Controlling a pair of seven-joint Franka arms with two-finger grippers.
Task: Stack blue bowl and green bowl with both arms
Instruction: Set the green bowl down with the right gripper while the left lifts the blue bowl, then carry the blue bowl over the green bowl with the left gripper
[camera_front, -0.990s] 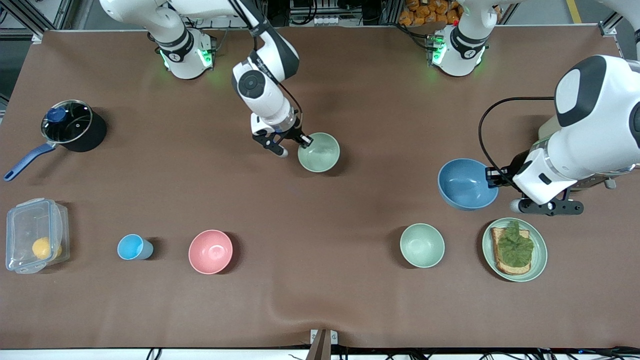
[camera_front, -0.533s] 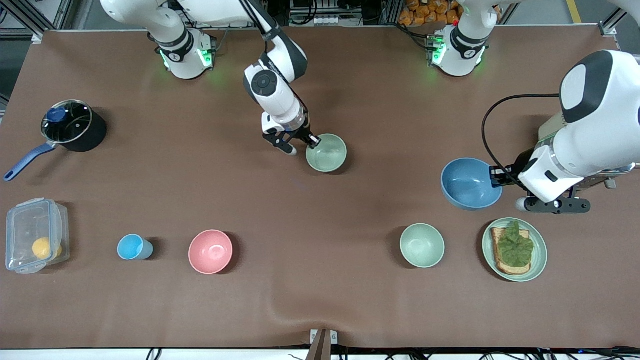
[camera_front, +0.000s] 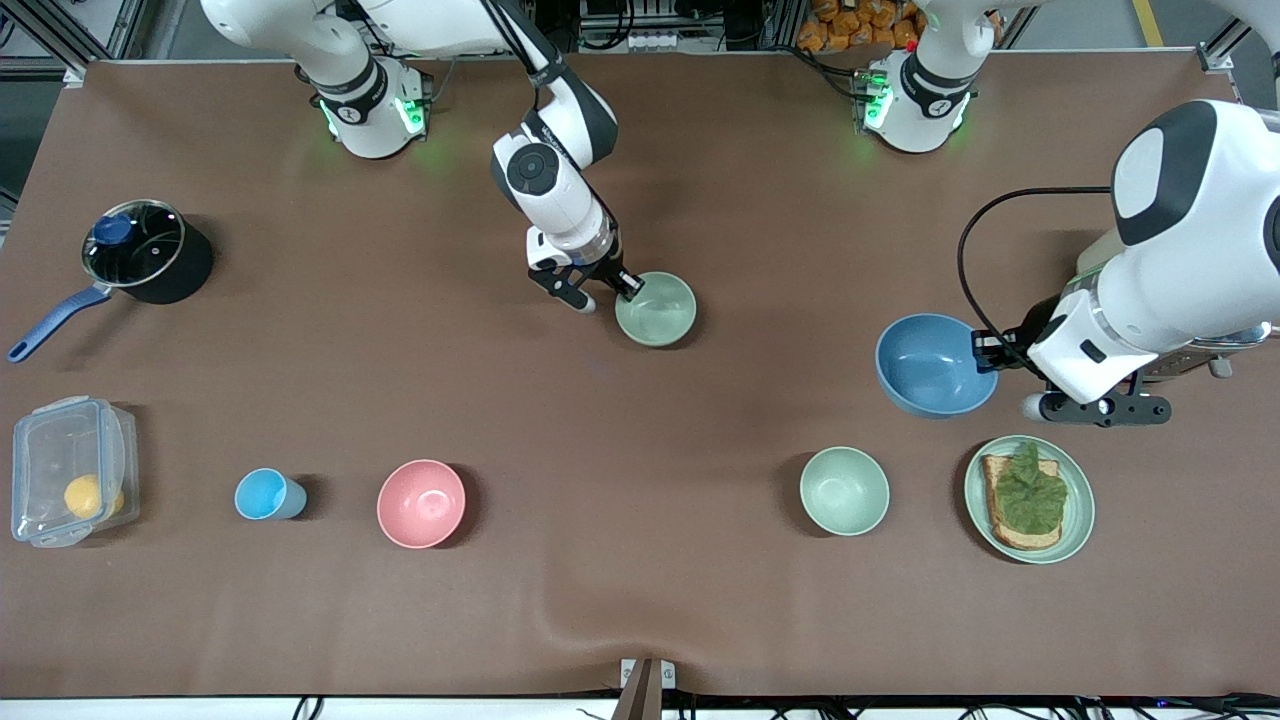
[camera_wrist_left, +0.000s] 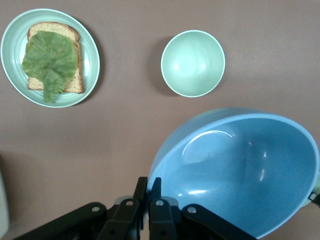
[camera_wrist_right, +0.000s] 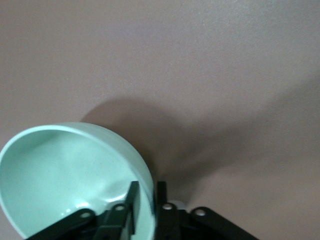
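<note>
Since a second ago: green bowl (camera_front: 655, 309) carried toward the left arm's end of the desk (camera_front: 640, 600), along with right claw (camera_front: 628, 287); blue bowl (camera_front: 933, 365) nearly unchanged, a slight wobble only.

Right claw opening around green bowl's rim, one finger inside, one outside, clear in the right wrist view (camera_wrist_right: 144, 197). Bowl appears set down, shadow cast on desk beneath. Left claw (camera_front: 985, 350) still closed on blue bowl's rim in the same fashion (camera_wrist_left: 148, 197); blue bowl (camera_wrist_left: 240, 170) raised and tipped, above desk beside the plate with toast (camera_front: 1030, 498).

Places relative to blue bowl: green bowl well apart toward the right arm's end; second green bowl (camera_front: 844, 490) nearer the front camera, resting on desk, untouched; plate also nearer the front camera, just beside.

Handling, judged: both bowls look stiff, light, matte, likely plastic or similar; rim pinch adequate but off-centre, so blue bowl hangs tilted and could swing or slip in the fingers. Blue bowl larger; nesting calls for level alignment, one set flat first.

Hard to make out: left claw's fingertips partly hidden by arm in front view; far edge of blue bowl cut off in left wrist view; lower part of green bowl (camera_wrist_right: 75, 175) cut off in right wrist view.
</note>
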